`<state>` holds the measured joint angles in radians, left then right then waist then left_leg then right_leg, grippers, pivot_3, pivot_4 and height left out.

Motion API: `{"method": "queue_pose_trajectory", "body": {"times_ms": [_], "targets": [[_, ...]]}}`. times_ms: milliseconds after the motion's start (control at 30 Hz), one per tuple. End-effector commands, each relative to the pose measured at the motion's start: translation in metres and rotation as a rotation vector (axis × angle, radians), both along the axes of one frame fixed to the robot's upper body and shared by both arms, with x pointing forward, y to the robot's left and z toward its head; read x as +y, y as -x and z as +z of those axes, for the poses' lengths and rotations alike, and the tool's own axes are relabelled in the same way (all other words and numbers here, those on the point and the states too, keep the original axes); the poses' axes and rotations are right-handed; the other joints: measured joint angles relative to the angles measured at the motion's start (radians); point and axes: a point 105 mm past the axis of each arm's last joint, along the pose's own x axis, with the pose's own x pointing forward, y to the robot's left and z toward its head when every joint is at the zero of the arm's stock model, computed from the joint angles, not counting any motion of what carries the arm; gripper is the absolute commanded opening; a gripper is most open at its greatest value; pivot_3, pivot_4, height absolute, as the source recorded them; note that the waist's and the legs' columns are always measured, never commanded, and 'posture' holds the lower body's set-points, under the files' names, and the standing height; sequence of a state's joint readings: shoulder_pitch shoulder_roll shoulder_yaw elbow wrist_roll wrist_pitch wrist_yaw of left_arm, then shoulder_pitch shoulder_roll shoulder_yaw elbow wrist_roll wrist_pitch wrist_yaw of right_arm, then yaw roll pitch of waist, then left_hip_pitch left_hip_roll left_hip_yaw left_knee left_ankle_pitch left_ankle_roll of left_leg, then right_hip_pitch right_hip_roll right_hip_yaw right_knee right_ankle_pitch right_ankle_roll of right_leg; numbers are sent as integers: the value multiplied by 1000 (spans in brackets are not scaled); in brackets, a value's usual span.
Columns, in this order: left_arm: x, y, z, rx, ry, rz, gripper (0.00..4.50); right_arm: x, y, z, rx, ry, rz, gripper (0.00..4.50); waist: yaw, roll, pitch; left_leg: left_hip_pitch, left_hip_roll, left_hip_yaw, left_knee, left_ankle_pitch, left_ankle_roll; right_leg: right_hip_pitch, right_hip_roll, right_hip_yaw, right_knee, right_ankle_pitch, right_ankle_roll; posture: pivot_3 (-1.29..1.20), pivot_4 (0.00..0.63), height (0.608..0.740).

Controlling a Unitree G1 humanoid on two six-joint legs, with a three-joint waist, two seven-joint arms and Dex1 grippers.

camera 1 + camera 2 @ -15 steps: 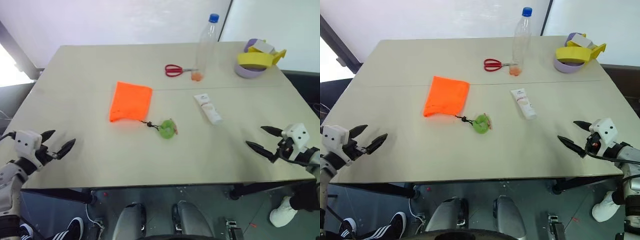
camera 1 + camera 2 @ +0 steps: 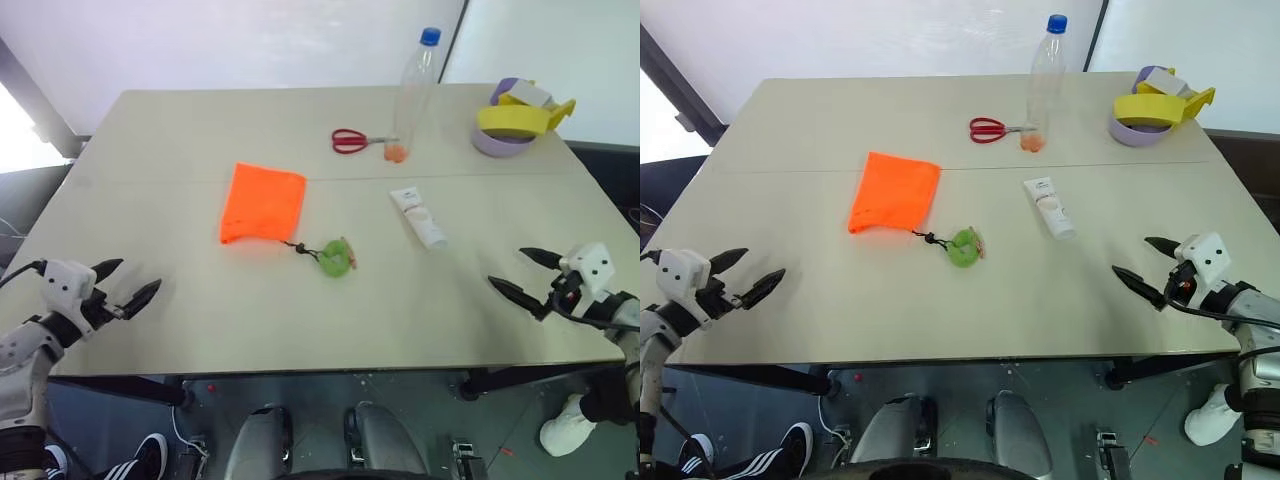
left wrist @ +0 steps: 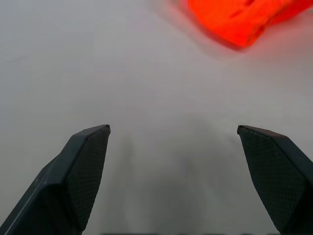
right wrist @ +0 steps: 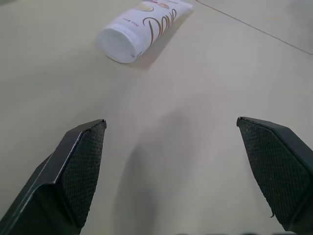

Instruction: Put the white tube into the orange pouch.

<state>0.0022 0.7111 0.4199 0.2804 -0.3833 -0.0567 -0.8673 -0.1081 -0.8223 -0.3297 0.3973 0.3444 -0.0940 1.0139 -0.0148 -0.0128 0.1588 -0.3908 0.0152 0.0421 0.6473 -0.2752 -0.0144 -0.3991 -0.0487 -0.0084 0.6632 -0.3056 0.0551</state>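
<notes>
The white tube [image 4: 142, 27] lies cut off, print partly unreadable.

A big pale table [image 2: 200, 130] stands by a white wall [image 2: 250, 40]. Bright light comes in at the left. The floor [image 2: 420, 420] below is dark grey.

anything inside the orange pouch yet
Cannot see inside: the orange pouch lies flat and closed. The white tube is out on the table, apart from it.
</notes>
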Motion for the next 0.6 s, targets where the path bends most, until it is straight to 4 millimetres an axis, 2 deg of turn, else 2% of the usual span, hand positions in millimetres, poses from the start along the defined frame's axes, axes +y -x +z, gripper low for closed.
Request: {"method": "queue_pose_trajectory", "body": {"times_ms": [33,267,433,567,600], "targets": [[1,0,20,-80,-5,-13,4457,7,-4,13,-56,11,23,4480,0,0,0,0,0,0,0,0,0,0,0,0,0,0,0,0,150,740],[-11,-6,32,-122,8,-70,4457,23,-10,22,-83,-26,50,4480,1,0,0,0,0,0,0,0,0,0,0,0,0,1,2,0,150,740],[-12,-6,33,-128,10,-73,4457,20,-10,19,-71,-28,37,4480,1,0,0,0,0,1,0,0,0,0,0,0,0,1,2,0,150,740],[-26,-12,40,-152,-25,-121,4457,44,-11,31,-85,-61,110,4480,1,0,0,0,0,1,0,0,0,0,0,0,0,1,2,0,150,740],[-34,-18,44,-163,-50,-138,4457,55,-12,34,-97,-75,139,4480,1,0,0,0,0,1,0,0,0,0,0,0,0,1,2,0,150,740]]}}
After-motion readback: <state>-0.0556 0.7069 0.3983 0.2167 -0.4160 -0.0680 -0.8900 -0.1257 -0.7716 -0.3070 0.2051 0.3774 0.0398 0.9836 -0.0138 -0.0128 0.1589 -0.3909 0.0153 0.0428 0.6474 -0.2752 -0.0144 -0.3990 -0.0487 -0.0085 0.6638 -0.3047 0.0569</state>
